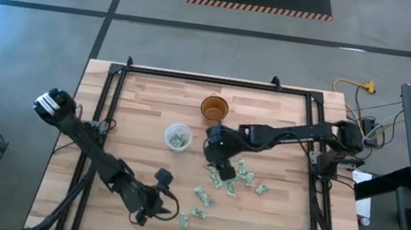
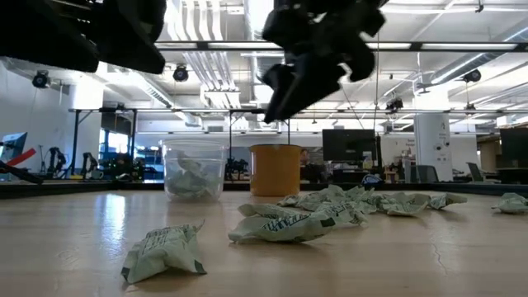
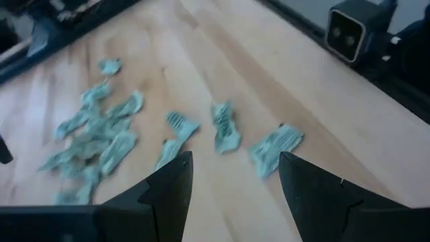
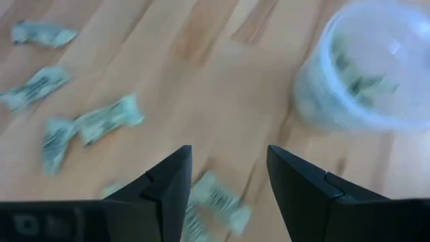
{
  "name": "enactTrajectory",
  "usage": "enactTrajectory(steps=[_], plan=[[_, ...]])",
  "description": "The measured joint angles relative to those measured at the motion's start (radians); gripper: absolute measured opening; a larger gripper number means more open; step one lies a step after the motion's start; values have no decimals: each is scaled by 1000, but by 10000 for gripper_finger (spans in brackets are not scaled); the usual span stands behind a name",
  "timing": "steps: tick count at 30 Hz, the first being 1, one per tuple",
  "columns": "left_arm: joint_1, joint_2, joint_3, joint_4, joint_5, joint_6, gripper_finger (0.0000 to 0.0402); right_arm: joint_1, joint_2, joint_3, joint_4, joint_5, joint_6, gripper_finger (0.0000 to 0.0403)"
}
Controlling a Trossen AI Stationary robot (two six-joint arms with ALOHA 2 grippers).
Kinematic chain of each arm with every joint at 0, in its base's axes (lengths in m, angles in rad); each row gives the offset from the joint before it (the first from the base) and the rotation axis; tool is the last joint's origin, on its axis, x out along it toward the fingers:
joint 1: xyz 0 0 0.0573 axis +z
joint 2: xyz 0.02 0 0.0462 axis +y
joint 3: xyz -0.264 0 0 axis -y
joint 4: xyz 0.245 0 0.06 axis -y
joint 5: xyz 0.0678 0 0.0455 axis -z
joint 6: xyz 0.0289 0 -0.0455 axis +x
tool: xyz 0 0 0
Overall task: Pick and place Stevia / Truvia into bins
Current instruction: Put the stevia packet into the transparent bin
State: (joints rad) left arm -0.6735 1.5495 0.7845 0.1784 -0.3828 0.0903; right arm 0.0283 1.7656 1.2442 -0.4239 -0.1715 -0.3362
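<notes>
Several pale green Stevia / Truvia sachets point(image 1: 231, 177) lie flat and scattered on the wooden table, right of centre. A few more point(image 1: 200, 198) lie nearer the front edge. The translucent cup point(image 1: 178, 137) stands upright at the table's middle with sachets inside point(image 4: 363, 77). My right gripper point(image 1: 222, 170) hangs open above the pile's left end point(image 4: 228, 153), with nothing between its fingers. My left gripper point(image 1: 168, 210) is open near the front edge. It slants down toward three loose sachets point(image 3: 225, 128), short of them point(image 3: 235, 161).
An amber cup point(image 1: 214, 108) stands upright behind the translucent one, toward the far edge. A black frame point(image 1: 195, 76) runs along the table's far and side edges. A small camera box point(image 3: 349, 30) sits at the near edge. Bare wood lies at the table's left.
</notes>
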Motion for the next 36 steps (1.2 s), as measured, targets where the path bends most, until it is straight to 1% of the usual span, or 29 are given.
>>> enactTrajectory(steps=[4,7,10,14,20,24,28,31,36], plan=[[5,73,3,103,36,48,204,13,-73,-88,-7,3,57,170],[22,123,9,156,85,62,203,11,-139,-152,-6,10,112,163],[50,176,27,176,167,73,203,7,-216,-218,-7,18,160,156],[83,222,54,176,250,73,203,7,-328,-300,25,18,212,148],[121,270,77,173,334,38,203,7,-485,-420,118,18,222,139],[145,305,90,170,389,21,203,7,-570,-477,147,18,230,136],[155,330,104,170,408,20,203,9,-619,-502,155,28,250,137],[157,341,108,170,411,20,199,11,-632,-514,168,44,251,134],[168,361,111,167,451,21,166,11,-632,-516,171,44,251,132]])
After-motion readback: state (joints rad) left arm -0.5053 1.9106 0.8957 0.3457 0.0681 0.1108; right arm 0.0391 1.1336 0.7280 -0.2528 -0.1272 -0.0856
